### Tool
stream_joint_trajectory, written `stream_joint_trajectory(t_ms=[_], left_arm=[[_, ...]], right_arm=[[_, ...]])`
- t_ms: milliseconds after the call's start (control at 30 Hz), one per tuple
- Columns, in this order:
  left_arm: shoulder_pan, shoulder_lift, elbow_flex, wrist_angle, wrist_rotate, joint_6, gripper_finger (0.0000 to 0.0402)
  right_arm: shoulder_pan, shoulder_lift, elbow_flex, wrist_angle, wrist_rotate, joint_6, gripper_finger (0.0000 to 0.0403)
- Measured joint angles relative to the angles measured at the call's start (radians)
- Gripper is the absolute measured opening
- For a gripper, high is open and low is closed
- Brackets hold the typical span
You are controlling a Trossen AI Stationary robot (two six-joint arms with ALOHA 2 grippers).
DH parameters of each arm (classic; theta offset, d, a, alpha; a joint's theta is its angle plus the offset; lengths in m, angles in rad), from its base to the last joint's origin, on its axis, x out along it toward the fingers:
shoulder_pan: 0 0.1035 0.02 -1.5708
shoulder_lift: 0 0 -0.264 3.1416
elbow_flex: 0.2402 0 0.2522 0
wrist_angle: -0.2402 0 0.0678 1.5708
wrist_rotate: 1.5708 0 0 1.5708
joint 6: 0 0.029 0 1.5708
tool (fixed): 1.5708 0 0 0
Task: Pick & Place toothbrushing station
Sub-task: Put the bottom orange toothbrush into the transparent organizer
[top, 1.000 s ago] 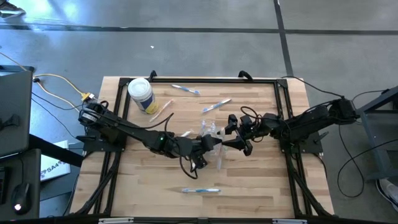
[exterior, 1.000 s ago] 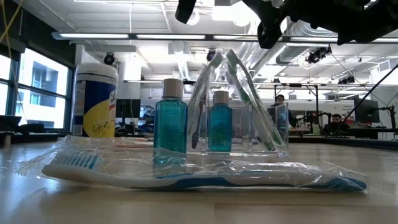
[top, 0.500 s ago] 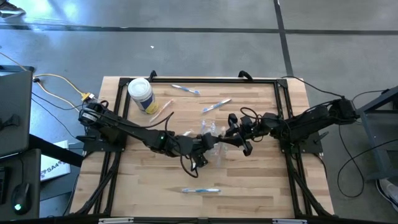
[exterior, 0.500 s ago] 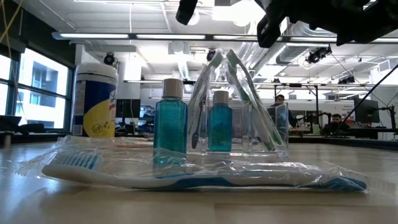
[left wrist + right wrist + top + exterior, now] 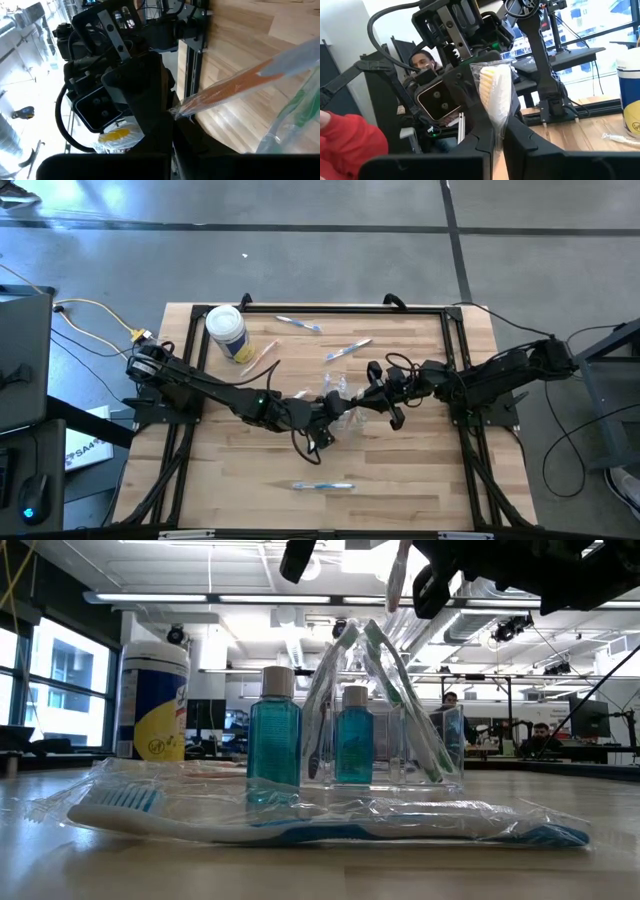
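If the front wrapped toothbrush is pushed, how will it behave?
The toothbrush lies flat on the table, so it would probably slide rather than roll. Its loose clear wrapper looks floppy and slippery. It seems light.

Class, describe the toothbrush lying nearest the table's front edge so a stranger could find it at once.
Start from the wooden table and go to its front edge, away from the white-lidded round canister with the yellow label. There a blue-and-white toothbrush in a clear wrapper lies flat and alone, while the others lie beyond the two arms.
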Motion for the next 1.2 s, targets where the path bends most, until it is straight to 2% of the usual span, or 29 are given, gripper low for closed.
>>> stream_joint_trajectory(t_ms=[133, 300, 500, 767, 867, 1100, 1200], left_arm=[[0.0, 0.0, 0.0, -0.002, 0.001, -0.035, 0.0029], [0.0, 0.0, 0.0, -0.014, -0.001, -0.082, 0.0078], [-0.002, 0.0, 0.0, -0.016, -0.069, -0.086, 0.0132], [-0.041, -0.002, 0.0, 0.005, -0.147, -0.078, 0.0152], [-0.06, -0.004, 0.0, 0.033, -0.214, -0.063, 0.0152], [-0.055, -0.003, 0.0, 0.097, -0.488, -0.129, 0.0152], [-0.045, -0.009, 0.0, 0.08, -0.572, -0.153, 0.0152]], right_arm=[[0.0, 0.0, 0.0, 0.0, -0.002, -0.002, 0.0012], [0.0, 0.0, 0.0, 0.001, -0.019, -0.003, 0.0011], [-0.002, -0.003, 0.0, 0.004, -0.008, -0.003, 0.0011], [0.0, -0.109, -0.002, -0.146, 0.032, -0.049, 0.0011], [0.002, -0.161, -0.002, -0.204, 0.061, -0.056, 0.0011], [0.004, -0.258, -0.002, -0.318, 0.088, -0.097, 0.0011], [0.004, -0.314, -0.002, -0.36, 0.089, -0.114, 0.0011]])
